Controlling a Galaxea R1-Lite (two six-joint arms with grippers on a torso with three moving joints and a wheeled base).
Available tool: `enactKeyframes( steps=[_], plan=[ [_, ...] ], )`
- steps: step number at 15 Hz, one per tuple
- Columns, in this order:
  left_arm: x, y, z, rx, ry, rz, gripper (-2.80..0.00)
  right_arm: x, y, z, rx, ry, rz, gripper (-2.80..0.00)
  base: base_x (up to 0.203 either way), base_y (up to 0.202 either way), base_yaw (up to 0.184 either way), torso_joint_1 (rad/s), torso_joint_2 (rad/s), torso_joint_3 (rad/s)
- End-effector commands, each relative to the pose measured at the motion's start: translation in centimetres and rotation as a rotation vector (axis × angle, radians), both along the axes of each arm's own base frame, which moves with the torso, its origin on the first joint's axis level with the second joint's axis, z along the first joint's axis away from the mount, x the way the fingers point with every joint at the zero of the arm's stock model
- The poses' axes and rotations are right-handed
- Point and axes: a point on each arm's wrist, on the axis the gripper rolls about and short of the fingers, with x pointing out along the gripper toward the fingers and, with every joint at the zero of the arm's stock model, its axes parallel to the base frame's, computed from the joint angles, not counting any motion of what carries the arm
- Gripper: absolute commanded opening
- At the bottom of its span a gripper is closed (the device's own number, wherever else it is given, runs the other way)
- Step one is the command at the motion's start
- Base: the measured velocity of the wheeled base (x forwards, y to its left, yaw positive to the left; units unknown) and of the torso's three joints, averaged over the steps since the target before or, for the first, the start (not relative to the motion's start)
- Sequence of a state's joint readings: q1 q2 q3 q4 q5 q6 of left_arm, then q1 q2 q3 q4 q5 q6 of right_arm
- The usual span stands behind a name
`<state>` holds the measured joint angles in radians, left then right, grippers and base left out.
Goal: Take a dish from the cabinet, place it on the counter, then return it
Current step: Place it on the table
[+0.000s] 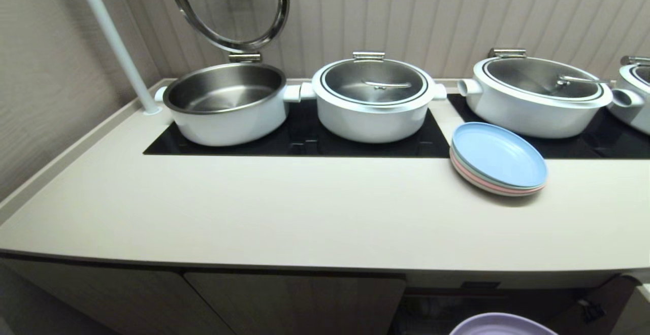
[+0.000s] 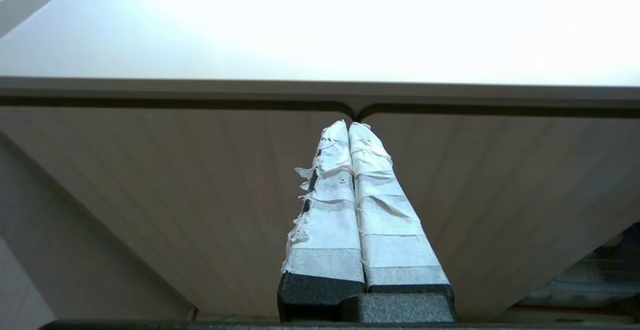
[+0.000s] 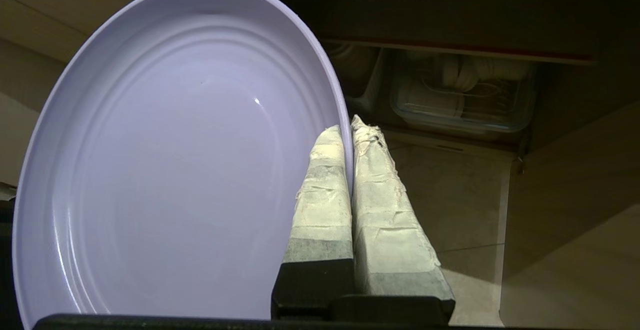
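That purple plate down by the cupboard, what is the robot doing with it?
The robot's right gripper is shut on the rim of the lavender dish, holding it in front of the open cabinet, below the counter. The dish is not yet on the counter, where a stack of plates sits beside the lidded pots. The left gripper is shut and empty, parked facing a closed cabinet door.

Lavender dish (image 3: 165,170), faint concentric rings

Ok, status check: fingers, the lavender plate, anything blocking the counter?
Right gripper shut on lavender plate rim, below counter edge. Left gripper shut, empty, facing cabinet doors. Stacked plates sit right; counter front free.
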<state>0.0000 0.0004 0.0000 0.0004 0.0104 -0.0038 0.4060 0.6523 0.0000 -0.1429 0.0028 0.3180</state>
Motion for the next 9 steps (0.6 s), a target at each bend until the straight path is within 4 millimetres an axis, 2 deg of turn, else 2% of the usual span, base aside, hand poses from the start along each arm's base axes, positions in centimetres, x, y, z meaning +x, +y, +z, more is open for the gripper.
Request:
enactKeyframes(
  steps=[1,9],
  plan=[
    [0.00,0.00,0.00,-0.001,-0.001,0.000,-2.80,0.02,0.01,0.00,0.001,0.002,0.000,-2.80,0.000,0.000,0.000,0.170,-0.34,-0.173],
    [0.00,0.00,0.00,-0.001,-0.001,0.000,-2.80,0.14,0.07,0.14,0.005,-0.010,0.002,-2.80,0.000,0.000,0.000,0.157,-0.33,-0.169]
  ],
)
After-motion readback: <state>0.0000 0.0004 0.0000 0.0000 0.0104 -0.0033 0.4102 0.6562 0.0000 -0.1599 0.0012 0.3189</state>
